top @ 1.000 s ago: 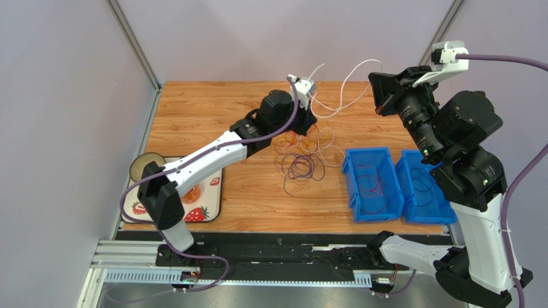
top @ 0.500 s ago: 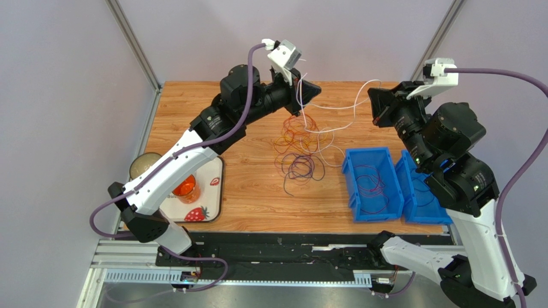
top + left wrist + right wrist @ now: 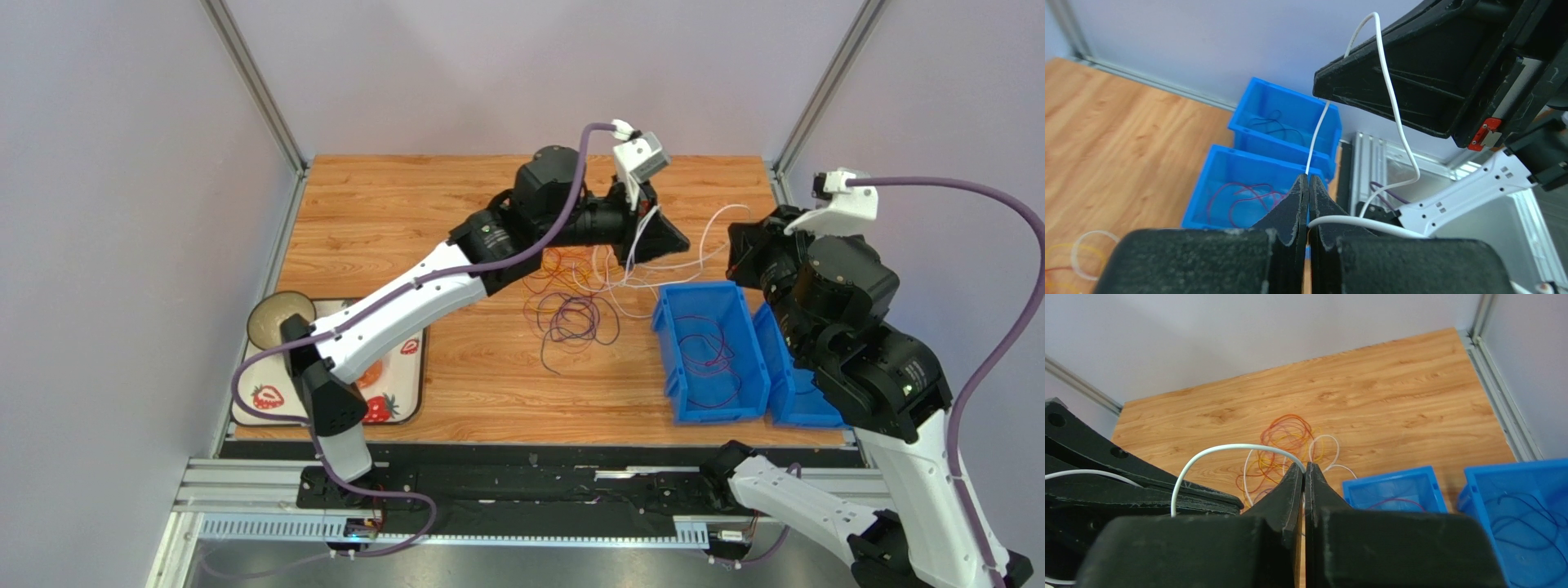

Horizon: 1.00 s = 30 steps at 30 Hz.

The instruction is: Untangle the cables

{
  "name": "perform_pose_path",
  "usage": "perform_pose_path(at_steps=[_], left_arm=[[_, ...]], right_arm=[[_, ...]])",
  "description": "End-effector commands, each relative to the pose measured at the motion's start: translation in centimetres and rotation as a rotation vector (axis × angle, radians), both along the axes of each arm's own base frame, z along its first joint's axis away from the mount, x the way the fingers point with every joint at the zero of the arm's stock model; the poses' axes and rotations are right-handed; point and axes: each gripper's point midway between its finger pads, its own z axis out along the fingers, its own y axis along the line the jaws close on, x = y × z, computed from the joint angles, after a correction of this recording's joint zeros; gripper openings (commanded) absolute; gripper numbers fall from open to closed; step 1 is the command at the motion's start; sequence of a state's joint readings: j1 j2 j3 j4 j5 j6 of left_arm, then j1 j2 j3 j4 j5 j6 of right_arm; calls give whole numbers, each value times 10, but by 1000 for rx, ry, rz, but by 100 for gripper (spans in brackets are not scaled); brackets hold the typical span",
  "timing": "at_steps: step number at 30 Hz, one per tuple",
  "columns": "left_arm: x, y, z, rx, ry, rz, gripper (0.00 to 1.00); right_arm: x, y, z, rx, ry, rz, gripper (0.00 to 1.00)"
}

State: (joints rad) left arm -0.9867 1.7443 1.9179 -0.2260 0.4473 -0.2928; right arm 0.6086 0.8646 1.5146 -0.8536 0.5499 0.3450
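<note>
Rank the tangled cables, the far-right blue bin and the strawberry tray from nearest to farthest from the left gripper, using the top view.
From the left gripper:
1. The tangled cables, mid-table.
2. The far-right blue bin, at the right edge.
3. The strawberry tray, far left.

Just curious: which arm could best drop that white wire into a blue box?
Probably right: the right gripper, shut on the white cable, hangs by the blue bins on its side; the left arm stretches across.

Plainly a robot lab bench: boxed in by bare pale walls (image 3: 123,184) on metal posts (image 3: 252,80), with a wooden table (image 3: 368,208), two robot arms (image 3: 393,300) bolted to a metal rail (image 3: 233,490) at the near edge, blue bins (image 3: 699,290) right.
</note>
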Motion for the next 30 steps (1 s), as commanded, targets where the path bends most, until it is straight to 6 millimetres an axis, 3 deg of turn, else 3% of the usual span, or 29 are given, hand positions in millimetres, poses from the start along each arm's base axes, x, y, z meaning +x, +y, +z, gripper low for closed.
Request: perform_pose_path(at_steps=[1, 2, 3, 8, 9, 11, 12, 14, 21, 27, 29, 30], left_arm=[[-30, -27, 20, -91, 17, -157, 0], [-32, -31, 25, -100, 14, -163, 0], [-34, -42, 14, -81, 30, -176, 0], [-47, -73, 6, -100, 68, -246, 0], [-50, -84, -8, -86, 88, -263, 0], [-53, -93, -10, -94, 101, -285, 0], [-54, -101, -23, -76, 120, -295, 0], [-54, -108, -30, -80, 138, -304, 0], [-46, -135, -84, -37, 228, -313, 0], [-37, -148, -113, -3, 263, -296, 0], [-28, -149, -123, 41, 266, -234, 13], [-18, -148, -141, 101, 288, -168, 31]], right_arm=[[-17, -38, -14, 12, 36, -167, 0], [-23, -45, -18, 8, 48, -189, 0], [-26, -52, -19, 3, 48, -216, 0], [-42, -75, -30, -25, 74, -292, 0], [-45, -81, -30, -24, 71, -317, 0], [-49, -86, -36, -39, 83, -336, 0], [-49, -88, -40, -45, 90, -351, 0], [-53, -91, -43, -46, 89, -356, 0], [-56, -95, -58, -65, 106, -367, 0], [-55, -96, -63, -78, 115, -372, 0], [-56, -98, -61, -81, 107, -386, 0], [-56, -100, -59, -85, 105, -393, 0]])
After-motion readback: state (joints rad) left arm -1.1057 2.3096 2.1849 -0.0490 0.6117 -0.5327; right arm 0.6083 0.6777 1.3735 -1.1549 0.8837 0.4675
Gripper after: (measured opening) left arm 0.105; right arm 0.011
